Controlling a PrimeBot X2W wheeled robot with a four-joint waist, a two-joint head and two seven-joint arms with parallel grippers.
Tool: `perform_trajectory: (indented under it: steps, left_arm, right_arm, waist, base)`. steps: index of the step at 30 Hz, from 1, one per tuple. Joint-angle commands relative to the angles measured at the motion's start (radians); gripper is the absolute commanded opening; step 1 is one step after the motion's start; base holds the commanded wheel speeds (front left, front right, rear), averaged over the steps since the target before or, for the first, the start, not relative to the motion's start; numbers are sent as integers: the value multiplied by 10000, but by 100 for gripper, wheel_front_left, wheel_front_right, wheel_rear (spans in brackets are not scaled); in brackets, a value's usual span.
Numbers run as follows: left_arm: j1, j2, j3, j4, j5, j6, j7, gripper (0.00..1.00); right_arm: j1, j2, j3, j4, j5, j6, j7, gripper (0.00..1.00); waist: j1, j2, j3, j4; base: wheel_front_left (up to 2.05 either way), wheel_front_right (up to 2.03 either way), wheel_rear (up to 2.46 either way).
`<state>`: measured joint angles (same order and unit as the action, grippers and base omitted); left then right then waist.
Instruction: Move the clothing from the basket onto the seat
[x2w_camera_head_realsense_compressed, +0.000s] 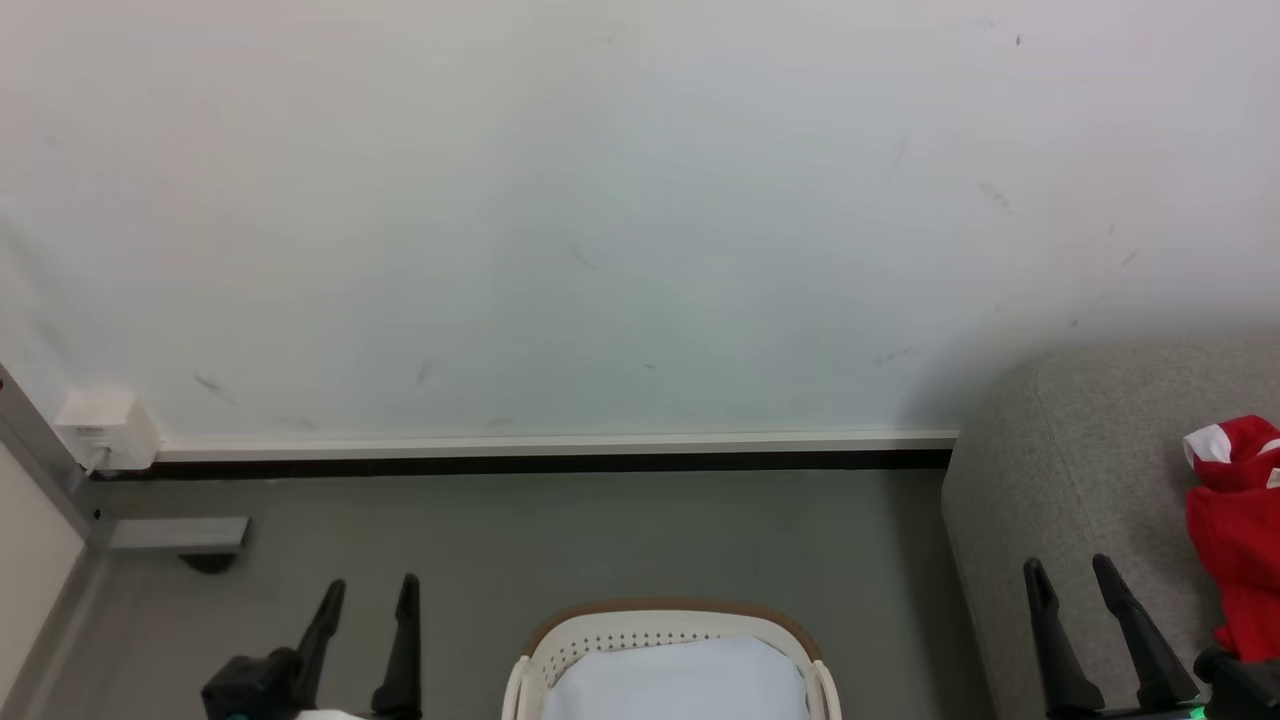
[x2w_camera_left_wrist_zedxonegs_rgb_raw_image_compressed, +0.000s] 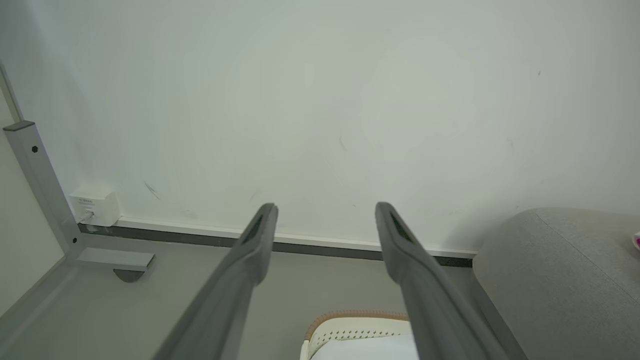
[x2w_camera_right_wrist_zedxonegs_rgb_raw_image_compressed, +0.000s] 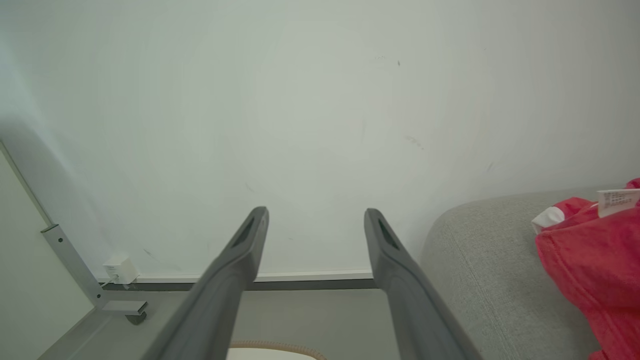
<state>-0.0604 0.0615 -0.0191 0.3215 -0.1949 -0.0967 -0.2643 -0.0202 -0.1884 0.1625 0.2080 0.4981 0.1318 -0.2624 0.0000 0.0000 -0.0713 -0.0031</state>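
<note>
The red clothing (x2w_camera_head_realsense_compressed: 1240, 540) with white trim lies on the grey seat (x2w_camera_head_realsense_compressed: 1060, 480) at the right edge of the head view; the right wrist view shows the same clothing (x2w_camera_right_wrist_zedxonegs_rgb_raw_image_compressed: 590, 270) on the seat (x2w_camera_right_wrist_zedxonegs_rgb_raw_image_compressed: 480, 265). The cream basket (x2w_camera_head_realsense_compressed: 670, 630) stands on the floor at bottom centre, showing its pale liner and no red fabric. My left gripper (x2w_camera_head_realsense_compressed: 370, 592) is open beside the basket's left. My right gripper (x2w_camera_head_realsense_compressed: 1070, 575) is open over the seat's front, left of the clothing. Both hold nothing, as seen in the left wrist view (x2w_camera_left_wrist_zedxonegs_rgb_raw_image_compressed: 325, 212) and right wrist view (x2w_camera_right_wrist_zedxonegs_rgb_raw_image_compressed: 315, 216).
A pale wall with a dark skirting strip (x2w_camera_head_realsense_compressed: 540, 462) runs behind the grey floor. A white wall box (x2w_camera_head_realsense_compressed: 105, 428) and a grey metal frame foot (x2w_camera_head_realsense_compressed: 175, 535) sit at the left corner. Floor lies between the basket and the wall.
</note>
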Motion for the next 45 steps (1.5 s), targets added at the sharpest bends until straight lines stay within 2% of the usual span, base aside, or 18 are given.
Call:
perform_trajectory:
  steps: [1, 4, 5, 9, 30, 45]
  left_arm:
    - [-30, -30, 50, 51, 148, -32, 1, 100]
    - [-47, -45, 135, 107, 188, -62, 1, 100]
    - [-59, -54, 159, 128, 118, -85, 1, 0]
    - [190, -155, 119, 387, 14, -82, 33, 0]
    - [-21, -137, 455, 63, -3813, -157, 1050, 0]
    - [-130, -126, 631, -118, -5883, -193, 1592, 0]
  right_arm:
    - [-137, -13, 58, 31, 144, -23, -32, 100]
    - [-138, -51, 107, 49, 195, -23, -32, 100]
    - [-139, -58, 112, 60, 195, -23, -32, 0]
    - [204, 85, 193, 265, 173, 0, 61, 0]
    - [-123, 406, -580, 276, 3156, -3, 1031, 0]
    - [-296, 583, -1008, 282, 4771, -6, 1567, 0]
  waist:
    - [0, 0, -4, -8]
    - [0, 0, -6, -6]
    - [0, 0, -10, -5]
    - [0, 0, -3, -8]
    - [0, 0, 123, -1]
    - [0, 0, 207, 3]
  base:
    - [0, 0, 0]
    - [0, 0, 0]
    - [0, 0, 0]
    - [0, 0, 0]
    - [0, 0, 0]
    - [0, 0, 0]
